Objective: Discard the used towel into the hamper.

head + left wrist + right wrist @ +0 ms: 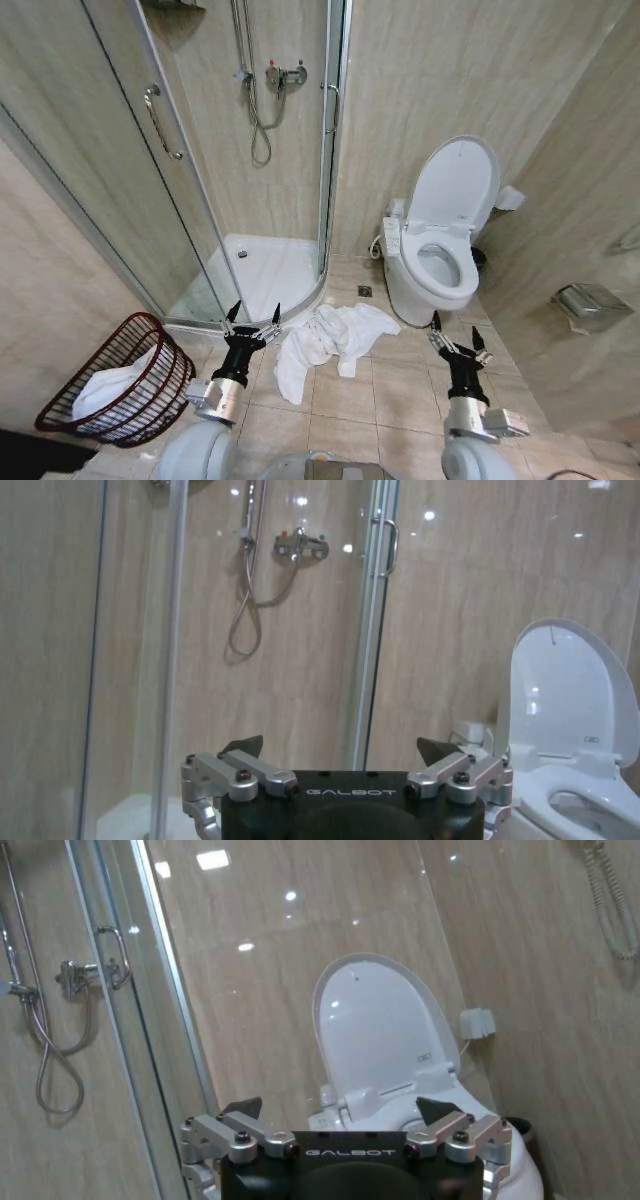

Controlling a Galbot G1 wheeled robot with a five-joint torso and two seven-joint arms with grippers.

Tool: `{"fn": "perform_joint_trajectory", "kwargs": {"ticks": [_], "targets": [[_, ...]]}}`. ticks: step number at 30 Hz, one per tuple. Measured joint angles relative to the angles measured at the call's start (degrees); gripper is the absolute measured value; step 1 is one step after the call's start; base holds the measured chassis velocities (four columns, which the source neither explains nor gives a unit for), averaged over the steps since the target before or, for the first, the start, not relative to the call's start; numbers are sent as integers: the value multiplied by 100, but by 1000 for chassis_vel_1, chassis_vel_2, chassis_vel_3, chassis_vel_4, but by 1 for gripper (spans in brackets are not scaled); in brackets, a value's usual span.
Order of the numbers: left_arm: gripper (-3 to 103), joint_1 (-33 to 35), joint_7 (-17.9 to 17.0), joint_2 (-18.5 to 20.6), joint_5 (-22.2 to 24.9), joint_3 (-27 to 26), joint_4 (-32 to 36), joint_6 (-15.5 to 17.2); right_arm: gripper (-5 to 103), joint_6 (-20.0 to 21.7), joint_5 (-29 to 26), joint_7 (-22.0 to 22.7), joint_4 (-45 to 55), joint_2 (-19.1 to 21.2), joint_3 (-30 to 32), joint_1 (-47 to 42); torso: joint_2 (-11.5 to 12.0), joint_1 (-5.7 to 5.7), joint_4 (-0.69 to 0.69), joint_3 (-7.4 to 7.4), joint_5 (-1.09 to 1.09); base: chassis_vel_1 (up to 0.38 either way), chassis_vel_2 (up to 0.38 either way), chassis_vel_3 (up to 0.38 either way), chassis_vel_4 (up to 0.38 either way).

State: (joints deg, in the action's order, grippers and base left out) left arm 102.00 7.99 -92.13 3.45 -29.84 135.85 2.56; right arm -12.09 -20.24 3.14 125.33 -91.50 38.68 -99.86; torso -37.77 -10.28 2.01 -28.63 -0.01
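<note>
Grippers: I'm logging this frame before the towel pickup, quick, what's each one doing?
Left gripper: open, holding nothing, beside the towel on the floor.
Right gripper: open, holding nothing, near the toilet.

Bathroom: toilet (440, 240), shower stall (250, 150)

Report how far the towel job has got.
Barely started. A white cloth already lies in the hamper, but the used towel is crumpled on the floor tiles between shower and toilet. In hand: nothing; the left gripper hovers open beside the towel, the right gripper open near the toilet. Left: grasp the towel, carry it over, drop it in.
</note>
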Motion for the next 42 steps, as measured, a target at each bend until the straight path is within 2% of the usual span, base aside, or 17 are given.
{"fn": "perform_joint_trajectory", "kwargs": {"ticks": [5, 20, 42], "targets": [[100, 0, 0, 0, 0, 0, 0, 0, 100, 76, -97, 35, -172, 48, 195, 235, 119, 50, 2, 68, 1, 0, 0, 0, 0], [100, 0, 0, 0, 0, 0, 0, 0, 100, 5, -165, 21, -655, -62, 10, 400, 426, 180, 1, 246, 1, 0, 0, 0, 0], [100, 0, 0, 0, 0, 0, 0, 0, 100, 14, -156, -413, -631, -66, -135, -21, 940, 397, 0, 543, 1, 0, 0, 0, 0]]}}
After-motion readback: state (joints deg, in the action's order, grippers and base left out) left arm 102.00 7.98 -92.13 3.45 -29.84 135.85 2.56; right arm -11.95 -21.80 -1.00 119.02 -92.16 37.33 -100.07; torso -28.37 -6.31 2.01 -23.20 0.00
